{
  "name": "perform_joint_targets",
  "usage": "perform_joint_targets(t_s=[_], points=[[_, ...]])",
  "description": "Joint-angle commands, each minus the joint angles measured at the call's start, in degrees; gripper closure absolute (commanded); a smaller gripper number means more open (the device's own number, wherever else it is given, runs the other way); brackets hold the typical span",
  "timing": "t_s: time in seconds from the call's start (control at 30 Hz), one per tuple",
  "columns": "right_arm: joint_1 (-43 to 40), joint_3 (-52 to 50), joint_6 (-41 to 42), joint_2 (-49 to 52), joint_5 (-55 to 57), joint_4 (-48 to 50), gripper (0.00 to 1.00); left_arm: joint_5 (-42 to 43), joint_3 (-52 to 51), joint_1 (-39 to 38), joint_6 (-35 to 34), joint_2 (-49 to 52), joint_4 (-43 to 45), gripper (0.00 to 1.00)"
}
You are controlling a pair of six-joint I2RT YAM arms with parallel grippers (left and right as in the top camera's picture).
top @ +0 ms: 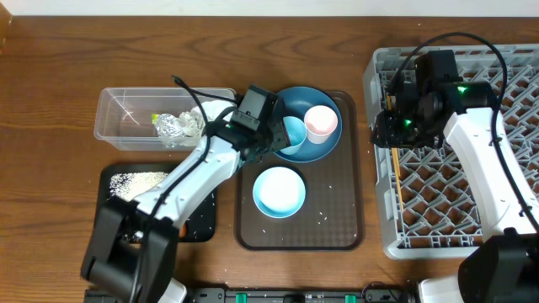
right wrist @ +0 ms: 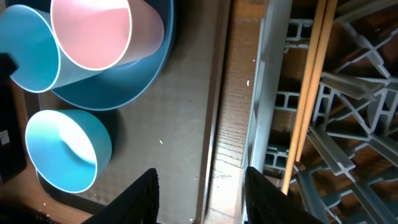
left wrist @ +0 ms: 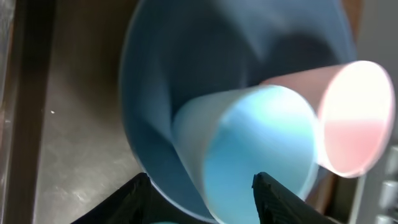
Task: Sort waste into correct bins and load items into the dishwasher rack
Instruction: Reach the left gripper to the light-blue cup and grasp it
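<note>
While lining up the left tool [left wrist: 202, 186] on the small light-blue plastic cup [left wrist: 261, 149], aim to straddle one wall of the cup near its open rim, one finger inside the mouth and one outside, rather than spanning the whole body. Note the left tool spread apart in the wrist view, pinching nothing, with the cup's lower rim just ahead of the gap. Descend slowly and squeeze only after seating the wall squarely between the fingers; probably prone to tipping otherwise, judging by the smooth, round, light look. Mind the small pink plastic cup [left wrist: 354, 118] lying just beside it, touching or very nearly so, and lift straight up clear of that neighbour before swinging toward the large square grey plastic lattice rack [top: 518, 80] at the right of the wooden desk [top: 50, 76].

Stands upright inside the large round dark-blue dish [top: 296, 99], at the far end of the brown textured serving tray [top: 337, 219], with a white-and-pale-blue bowl [top: 279, 191] nearer on the same tray. Looks pale and matte outside, brighter sky-blue within, thin-walled, gently tapered and apparently empty. See the right tool [right wrist: 200, 180] likewise spread and empty, hovering over the strip of desk between tray and rack, beside the pair of thin wooden chopsticks [right wrist: 311, 93] lying on the rack's grid.
</note>
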Motion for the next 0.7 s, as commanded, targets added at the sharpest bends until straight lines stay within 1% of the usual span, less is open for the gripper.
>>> perform_joint_targets(t_s=[0.0, 0.03, 0.2, 0.23, 0.27, 0.33, 0.37, 0.4, 0.47, 0.53, 0.57, 0.6, 0.67], points=[[0.48, 0.92, -0.52, -0.39, -0.63, -0.04, 0.55, -1.86, 0.00, -0.09, -0.35, 1.25, 0.31, 0.50], [0.48, 0.92, -0.52, -0.39, -0.63, -0.07, 0.55, -1.88, -0.02, -0.09, -0.35, 1.44, 0.31, 0.53], [0.48, 0.92, -0.52, -0.42, -0.63, -0.31, 0.55, -3.26, -0.02, -0.09, -0.37, 2.21, 0.37, 0.63], [0.48, 0.92, -0.52, -0.39, -0.63, -0.28, 0.55, -3.63, -0.02, -0.09, -0.37, 2.23, 0.44, 0.69], [0.48, 0.92, -0.52, -0.39, -0.63, -0.28, 0.55, -3.78, -0.02, -0.07, -0.37, 2.23, 0.52, 0.72], [0.48, 0.92, -0.52, -0.39, -0.63, -0.28, 0.55, -3.76, 0.00, -0.07, -0.37, 2.23, 0.74, 0.80], [0.48, 0.92, -0.52, -0.39, -0.63, -0.28, 0.55, -3.76, 0.00, -0.09, -0.37, 2.23, 0.74, 0.81], [0.48, 0.92, -0.52, -0.39, -0.63, -0.28, 0.54, -3.76, 0.00, -0.07, -0.37, 2.23, 0.72, 0.87], [0.48, 0.92, -0.52, -0.39, -0.61, -0.28, 0.53, -3.76, 0.00, -0.09, -0.37, 2.21, 0.70, 0.93], [0.48, 0.92, -0.52, -0.39, -0.57, -0.42, 0.49, -3.76, 0.09, 0.00, -0.37, 2.03, 0.70, 0.94], [0.44, 0.92, -0.52, -0.42, -0.57, -0.52, 0.44, -3.78, 0.13, 0.11, -0.37, 1.79, 0.70, 0.94], [0.42, 0.92, -0.52, -0.39, -0.35, -0.55, 0.41, -3.78, 0.22, 0.17, -0.37, 1.33, 0.70, 0.94], [0.44, 0.92, -0.50, -0.42, -0.37, -0.48, 0.41, -3.78, 0.50, 0.55, -0.35, -0.28, 0.70, 0.94]])
